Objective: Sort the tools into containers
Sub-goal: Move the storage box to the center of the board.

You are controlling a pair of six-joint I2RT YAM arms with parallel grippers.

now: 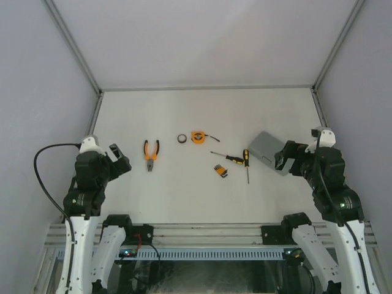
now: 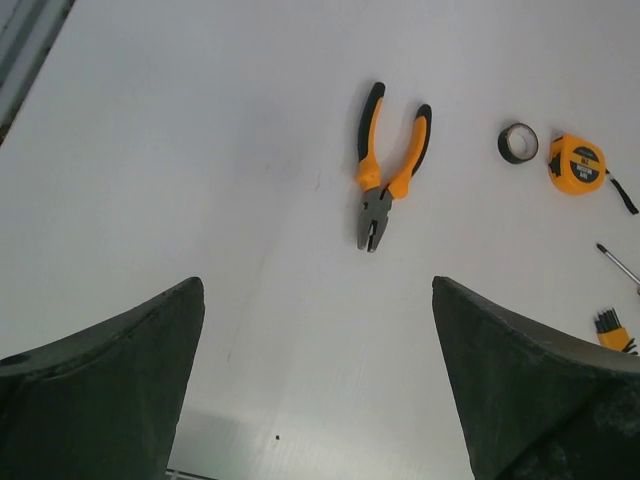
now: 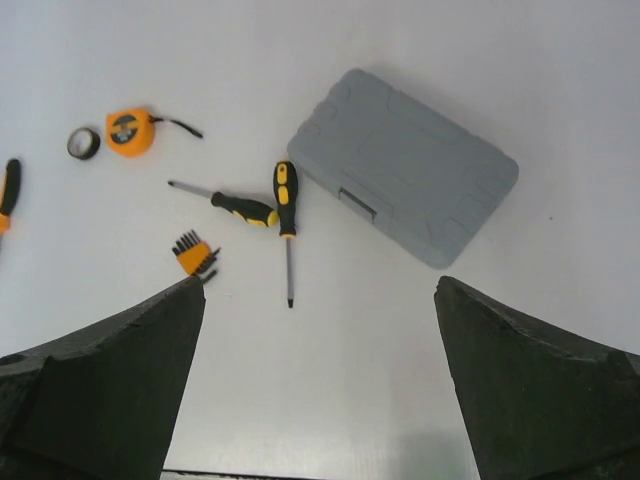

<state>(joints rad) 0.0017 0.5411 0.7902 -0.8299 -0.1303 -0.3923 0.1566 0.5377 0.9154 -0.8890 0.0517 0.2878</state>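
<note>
Tool case (image 3: 405,180) shut, upper right of right wrist view; pliers (image 2: 385,165) upper centre of left wrist view; I note left gripper (image 2: 318,285), right gripper (image 3: 320,285) released, empty

Legible text: none in any view.

Only candidate: tape measure (image 2: 576,164), orange, lying on the tabletop. The round dark label (image 2: 577,158) on its face carries a few short lines of pale print. In the left wrist view they are too small and blurred to make out any letter or number. Right wrist view: the same label shows as a dark disc with faint marks. Top view: unresolved.
</note>
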